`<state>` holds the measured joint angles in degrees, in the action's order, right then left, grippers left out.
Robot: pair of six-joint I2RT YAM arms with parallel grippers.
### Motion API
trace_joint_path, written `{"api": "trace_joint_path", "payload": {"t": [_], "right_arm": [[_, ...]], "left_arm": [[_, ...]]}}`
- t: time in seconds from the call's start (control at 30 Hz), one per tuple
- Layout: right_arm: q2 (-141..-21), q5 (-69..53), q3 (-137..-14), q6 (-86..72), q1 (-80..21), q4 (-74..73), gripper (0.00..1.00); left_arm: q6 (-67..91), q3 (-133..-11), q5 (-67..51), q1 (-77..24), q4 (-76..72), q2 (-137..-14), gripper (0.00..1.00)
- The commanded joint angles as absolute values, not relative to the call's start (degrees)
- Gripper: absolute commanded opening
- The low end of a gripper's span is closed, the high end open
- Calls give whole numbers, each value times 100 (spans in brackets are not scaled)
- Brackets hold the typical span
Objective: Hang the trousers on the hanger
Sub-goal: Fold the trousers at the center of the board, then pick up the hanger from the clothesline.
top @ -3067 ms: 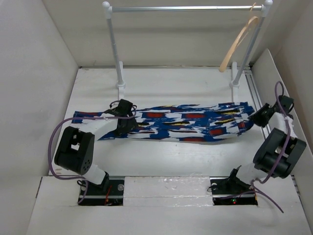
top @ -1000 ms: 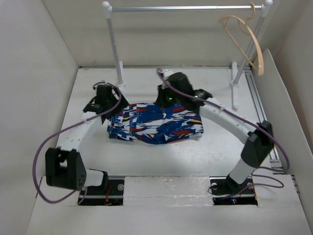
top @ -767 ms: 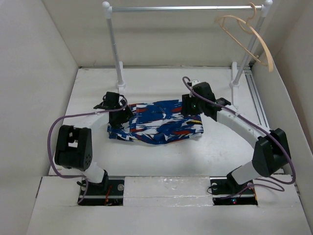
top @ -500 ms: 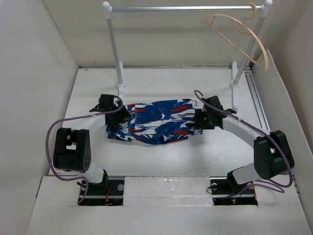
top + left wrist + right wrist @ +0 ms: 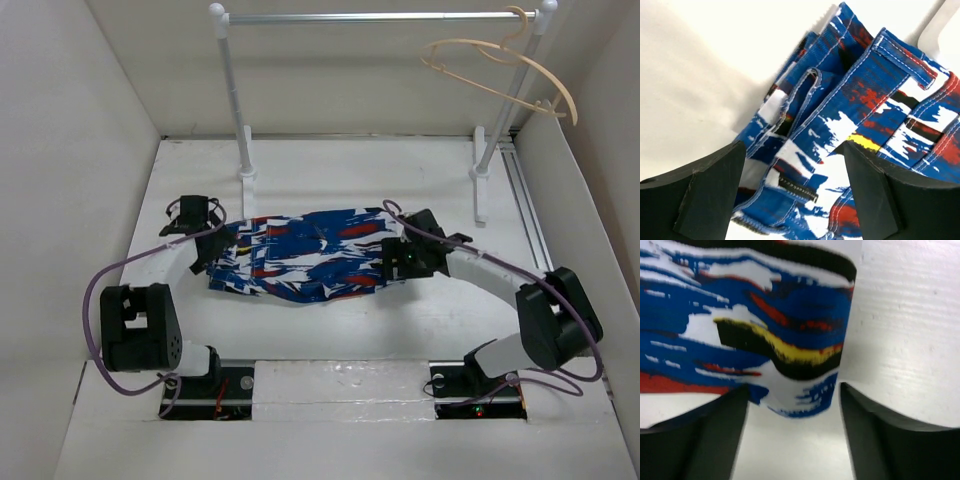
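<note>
the left arm reached forward from its base and bent inward, so the left tool (image 5: pixel 210 256) sat at the left end of the trousers (image 5: pixel 300 265). the right arm stretched low across the counter (image 5: pixel 400 180), elbow near the right wall, wrist turned inward, with the right tool (image 5: pixel 394 262) at the trousers' right end. the trousers lay folded in a flat bundle on the counter between the two tools. the hanger (image 5: pixel 500 65) hung by its hook from the right end of the rail (image 5: pixel 380 17) at the back, tilted, well apart from the trousers.

from above, neither tool's fingers could be made out clearly. the left wrist view showed the left tool (image 5: pixel 792 200) released, its fingers (image 5: pixel 690 195) spread wide, with the trousers (image 5: pixel 860 125) below them: layered edges, a waistband with a belt loop (image 5: pixel 905 62) and a second belt loop. the right wrist view, slightly blurred, showed the right tool (image 5: pixel 792 435) released too, fingers (image 5: pixel 900 440) apart, with a rounded folded edge of the trousers (image 5: pixel 755 335) reaching down into the gap and bare counter (image 5: pixel 910 330) to the right. i could not tell whether either tool touched the cloth.
</note>
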<state>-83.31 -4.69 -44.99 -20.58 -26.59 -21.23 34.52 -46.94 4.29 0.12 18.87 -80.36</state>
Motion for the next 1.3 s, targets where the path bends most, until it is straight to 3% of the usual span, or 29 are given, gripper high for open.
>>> {"api": "trace_joint_path", "payload": {"t": [0.0, 0.07, 0.17, 0.2, 0.23, 0.27, 0.3, 0.33, 0.37, 0.4, 0.5, 0.53, 0.6, 0.63, 0.73, 0.93, 1.07, 1.27], "right_arm": [[-7893, -238, -4990, -1699, -2821, -2985, 86], [-7735, -167, -5743, -1460, -2752, -3468, 96], [-7691, -315, -6972, -907, -2489, -3761, 98], [-7708, -456, -7292, -557, -2392, -3788, 98], [-7734, -622, -7617, -380, -2286, -3771, 96], [-7778, -963, -7951, -178, -2181, -3771, 85], [-7865, -1089, -8598, 242, -1927, -3718, 74], [-7927, -1177, -8883, 342, -1768, -3631, 34], [-7989, -1273, -9173, 404, -1584, -3604, 13], [-8076, -1405, -9802, 526, -1086, -3586, 0], [-8525, -2338, -11053, 563, 103, -3437, 0], [-8743, -2477, -11344, 563, 358, -3376, 0], [-9025, -2645, -11932, 528, 798, -3410, 21], [-9348, -2663, -12449, 536, 1165, -3462, 58], [-9833, -3005, -13224, 510, 1764, -3682, 90], [-10800, -4279, -13728, 492, 2443, -3998, 97], [-10960, -4270, -13738, 738, 2496, -4070, 99], [-11268, -4624, -13650, 598, 2365, -3929, 91]], "left_arm": [[3129, -5097, 792, -60, 2408, -7761, 75], [3103, -5395, 590, -393, 2365, -7595, 72], [3067, -5852, 247, -737, 2180, -7410, 45], [3050, -5967, 194, -1043, 2101, -7409, 20], [3067, -6246, 176, -1229, 2083, -7409, 9], [3067, -6380, 167, -1413, 2083, -7470, 0], [3041, -6503, 141, -1833, 2057, -7523, 0], [3015, -6687, 115, -2072, 2013, -7576, 0], [2997, -6749, 97, -2309, 1952, -7733, 0], [2980, -6802, 88, -2555, 1821, -7830, 0], [3050, -6979, -158, -3252, 1749, -8270, 0], [3111, -6952, -245, -3487, 1706, -8340, 0], [3173, -6830, -255, -3682, 1530, -8385, 0], [3199, -6681, -272, -3752, 1451, -8350, 0], [3164, -6391, -334, -3963, 1126, -8148, 0], [2953, -6311, -299, -3964, 1222, -8156, 0], [2944, -6205, -386, -3964, 1178, -8218, 0], [2944, -6258, -439, -3964, 1213, -8385, 0]]}}
